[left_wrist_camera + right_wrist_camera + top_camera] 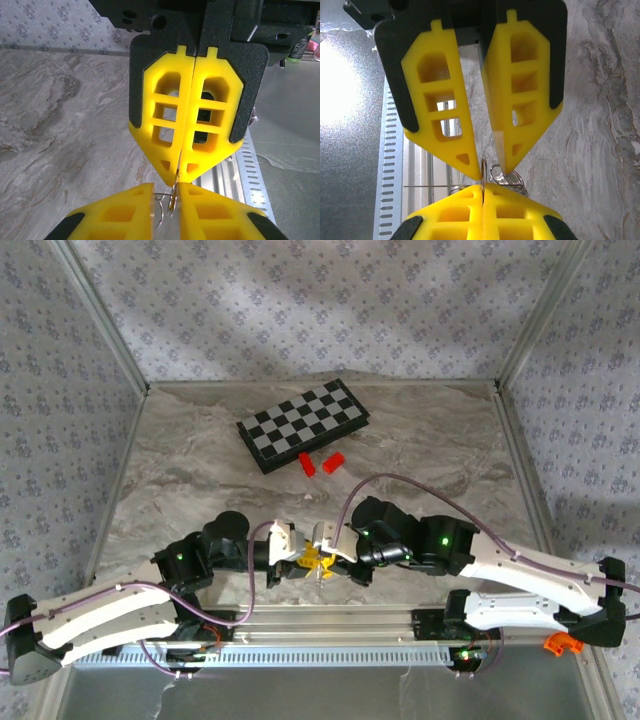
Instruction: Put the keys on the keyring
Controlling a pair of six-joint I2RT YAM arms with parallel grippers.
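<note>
From above, the left end effector [306,561] and right end effector [323,560] meet at the near edge of the surface [200,460], well apart from the chessboard [305,425].

Left wrist: the right one is pressed together on the key [174,192].

Right wrist: the left one is slightly open at the keyring [509,178], touching the key.

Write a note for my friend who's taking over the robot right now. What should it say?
Right pincer: shut on the key, held edge-on.
Left pincer: jaws a slit apart at the keyring; hard to tell if it grips.
The two pincers meet tip to tip.
Done: key and keyring are together at the tips.
To do: the key doesn't look threaded yet, so slide it onto the keyring.
</note>
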